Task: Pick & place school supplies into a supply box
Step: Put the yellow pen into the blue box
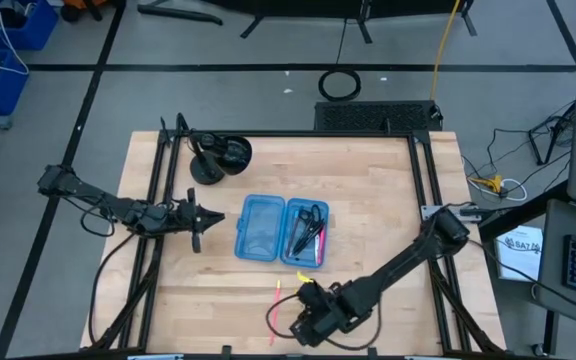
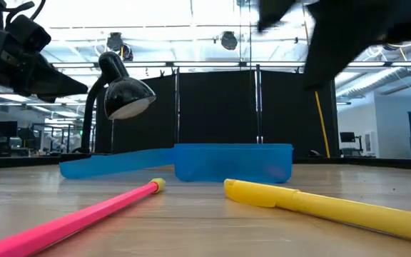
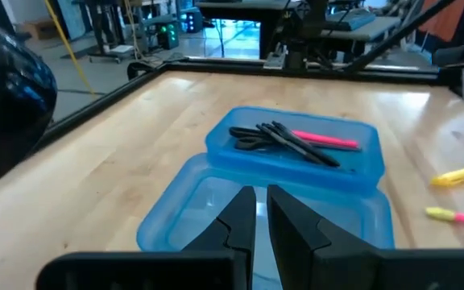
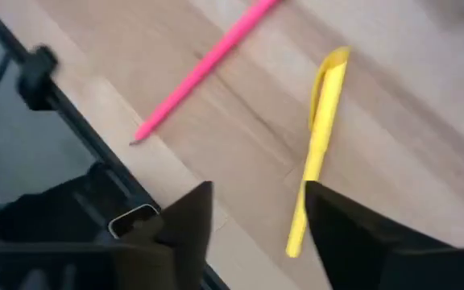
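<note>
The supply box [image 1: 281,231] lies open and flat at the middle of the counter [image 1: 378,210], its two blue halves side by side. The half toward 3 o'clock holds the scissors [image 1: 308,217], a black pen [image 1: 301,236] and a pink pen [image 1: 320,243]; the other half looks bare. Out toward 6 o'clock from the box, a pink pencil [image 1: 276,299] and a yellow pen [image 1: 305,290] lie on the bare wood, near each other but apart. The right gripper [image 1: 313,318] hangs low over the counter's near edge at about 6 o'clock; its jaws stand wide apart and hold nothing, and the yellow pen lies on the wood in the gap between them, touched by neither finger. The left gripper [image 1: 200,216] waits at 9 o'clock, just beside the box and pointing at it, its jaws drawn nearly together with only a thin slit showing and nothing between them. A black desk lamp [image 1: 218,155] stands toward 11 o'clock.
</note>
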